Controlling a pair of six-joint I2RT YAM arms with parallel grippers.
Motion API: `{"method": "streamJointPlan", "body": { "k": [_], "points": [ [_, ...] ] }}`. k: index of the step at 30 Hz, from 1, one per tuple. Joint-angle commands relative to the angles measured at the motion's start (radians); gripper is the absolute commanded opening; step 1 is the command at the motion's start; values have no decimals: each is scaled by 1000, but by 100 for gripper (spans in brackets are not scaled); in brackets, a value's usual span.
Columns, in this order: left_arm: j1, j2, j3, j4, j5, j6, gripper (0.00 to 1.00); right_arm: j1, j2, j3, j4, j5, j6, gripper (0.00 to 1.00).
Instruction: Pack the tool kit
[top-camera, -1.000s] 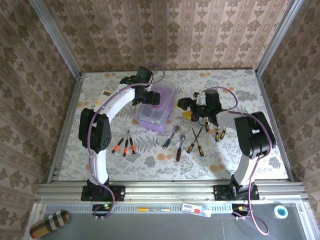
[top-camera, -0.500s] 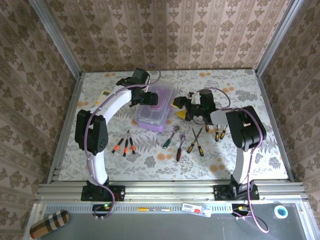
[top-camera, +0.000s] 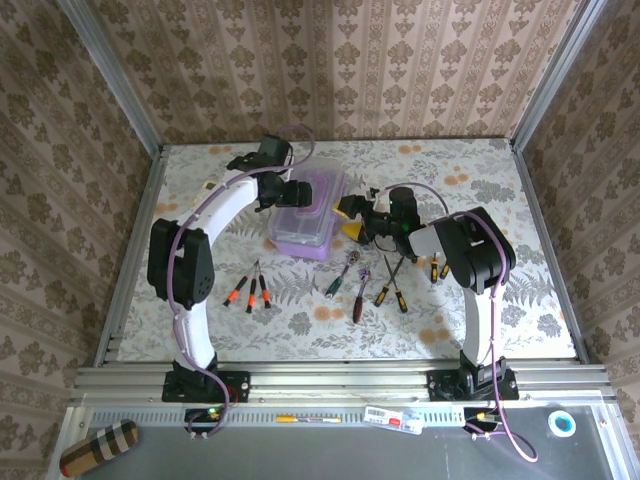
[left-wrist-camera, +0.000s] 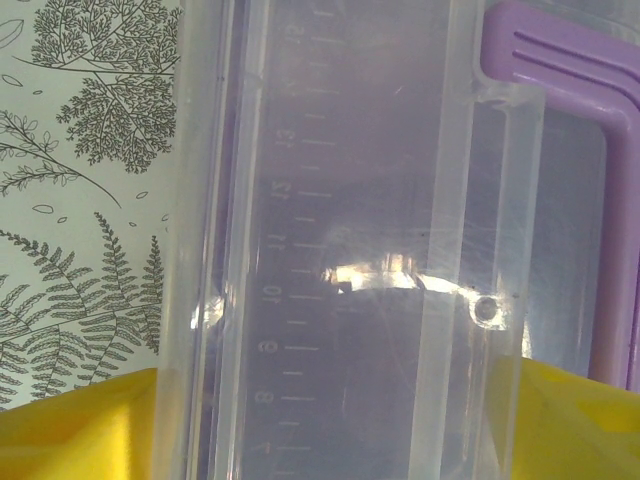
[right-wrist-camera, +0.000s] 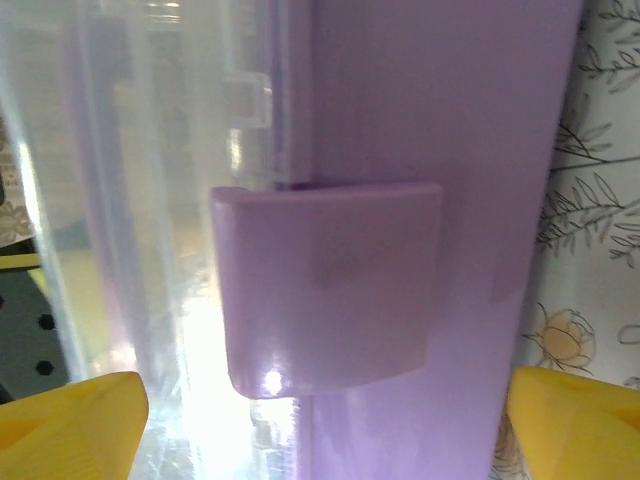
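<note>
Purple plastic under a clear lid marks the case (top-camera: 308, 222), which sits lid-up toward the back middle of the table (top-camera: 300, 325), with both arms reaching onto it from 2 sides. The left gripper (top-camera: 283, 192) is at the case's far left, jaws wide. Its yellow fingertips (left-wrist-camera: 70, 425) straddle the clear lid (left-wrist-camera: 330, 200) beside the purple handle (left-wrist-camera: 570, 60), and it grips nothing I can make out. The right gripper (top-camera: 352, 212) is at the right side, jaws spread wide to either side of the purple latch (right-wrist-camera: 325, 290), clear of it and holding nothing.

From that, the step in hand looks like opening the case, before any tool goes in. The next move likely calls for the right fingers to catch the latch's lip and pull it off the lid while the left steadies or lifts the lid.

Room is fair. The orange-handled screwdrivers (top-camera: 252, 294) lie well apart to the front left. The wrenches (top-camera: 352, 268) and the yellow-handled screwdrivers (top-camera: 383, 294) lie near the case's front, close to the right arm, so a swinging elbow could scatter them. The lid needs free space at its hinge side, and I cannot tell which side that is.
</note>
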Motion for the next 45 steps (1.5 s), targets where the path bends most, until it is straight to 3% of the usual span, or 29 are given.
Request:
{"method": "streamJointPlan", "body": {
  "k": [1, 7, 18, 25, 36, 45],
  "points": [
    [-15, 39, -6, -88, -85, 22, 78, -5, -5, 11, 34, 10, 14, 94],
    [-82, 58, 15, -112, -171, 84, 78, -23, -19, 18, -27, -6, -15, 94],
    [-185, 50, -29, -54, -254, 239, 78, -96, -47, -83, 79, -40, 30, 95],
    [-154, 23, -46, -30, -181, 296, 82, -114, -63, -110, 89, -66, 28, 95],
    [-70, 0, 6, -69, -42, 225, 100, -110, -50, -130, 179, -51, 72, 95],
    [-53, 9, 25, -96, -71, 198, 97, -44, 18, -118, 297, -6, 139, 94]
  ]
}}
